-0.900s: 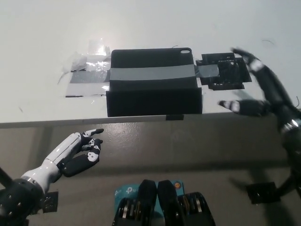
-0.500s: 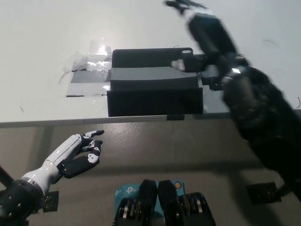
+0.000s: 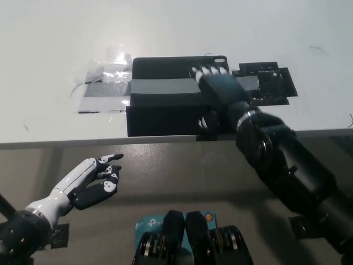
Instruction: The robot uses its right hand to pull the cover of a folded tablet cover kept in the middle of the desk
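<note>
Two hands are in sight. The black right hand (image 3: 217, 88) moves above the right part of the folded tablet cover (image 3: 171, 99), fingers open over its top; they do not grip it. The cover sits at the desk's (image 3: 49, 49) near edge, taped down by a grey strip (image 3: 110, 88). The white left hand (image 3: 94, 179) hangs below the desk edge, loosely spread, holding nothing.

A matt black tablet cover (image 3: 165, 105) is crossed by a dull grey tape band (image 3: 160, 86); crinkled glossy clear tape (image 3: 105, 72) is stuck to the smooth white desk (image 3: 55, 38).
</note>
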Motion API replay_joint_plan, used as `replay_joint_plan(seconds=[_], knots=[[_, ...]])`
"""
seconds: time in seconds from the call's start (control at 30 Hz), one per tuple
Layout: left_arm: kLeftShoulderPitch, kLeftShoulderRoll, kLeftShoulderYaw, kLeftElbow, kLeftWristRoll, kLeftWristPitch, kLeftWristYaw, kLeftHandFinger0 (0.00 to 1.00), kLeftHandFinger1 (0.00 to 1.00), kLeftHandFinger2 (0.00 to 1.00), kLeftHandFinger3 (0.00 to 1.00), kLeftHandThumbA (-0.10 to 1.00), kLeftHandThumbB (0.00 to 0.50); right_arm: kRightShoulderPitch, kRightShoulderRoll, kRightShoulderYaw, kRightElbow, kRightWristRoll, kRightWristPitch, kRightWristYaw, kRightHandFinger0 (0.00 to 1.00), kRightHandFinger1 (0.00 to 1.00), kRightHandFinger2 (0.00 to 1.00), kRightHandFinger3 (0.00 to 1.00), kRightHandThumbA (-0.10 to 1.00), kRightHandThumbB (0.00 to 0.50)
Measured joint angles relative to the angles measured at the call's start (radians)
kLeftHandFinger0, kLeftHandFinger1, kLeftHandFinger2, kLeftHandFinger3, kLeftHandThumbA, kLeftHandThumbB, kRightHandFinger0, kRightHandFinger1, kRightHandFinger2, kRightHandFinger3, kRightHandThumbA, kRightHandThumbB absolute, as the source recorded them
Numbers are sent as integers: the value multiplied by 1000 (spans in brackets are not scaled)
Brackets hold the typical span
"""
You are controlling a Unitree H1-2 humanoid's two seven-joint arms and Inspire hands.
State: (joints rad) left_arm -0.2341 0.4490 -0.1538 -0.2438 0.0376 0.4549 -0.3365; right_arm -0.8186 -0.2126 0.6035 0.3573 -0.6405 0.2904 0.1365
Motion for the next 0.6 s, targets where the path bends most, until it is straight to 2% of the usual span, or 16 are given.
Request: replay_joint_plan(seconds=[0.2,0.37,0.4,0.57,0.6], knots=[[-1,0,0,1,7,1,-1,849,874,998,1000,1000,107,34,22,1,118,-11,-34,-15,1000,1000,1000,1000,1000,500],[-6,0,1,0,8,1,-1,843,868,985,1000,1000,76,33,46,-7,168,-23,-49,-31,1000,1000,1000,1000,1000,500],[-7,0,1,0,8,1,-1,842,867,985,1000,1000,78,33,51,-9,171,-25,-50,-33,1000,1000,1000,1000,1000,487],[-7,0,1,0,8,1,-1,834,861,983,1000,1000,75,35,54,5,170,-45,-54,-36,1000,1000,1000,1000,1000,498],[-7,0,1,0,8,1,-1,820,850,971,1000,1000,75,35,54,7,170,-49,-56,-37,1000,1000,1000,1000,1000,468]])
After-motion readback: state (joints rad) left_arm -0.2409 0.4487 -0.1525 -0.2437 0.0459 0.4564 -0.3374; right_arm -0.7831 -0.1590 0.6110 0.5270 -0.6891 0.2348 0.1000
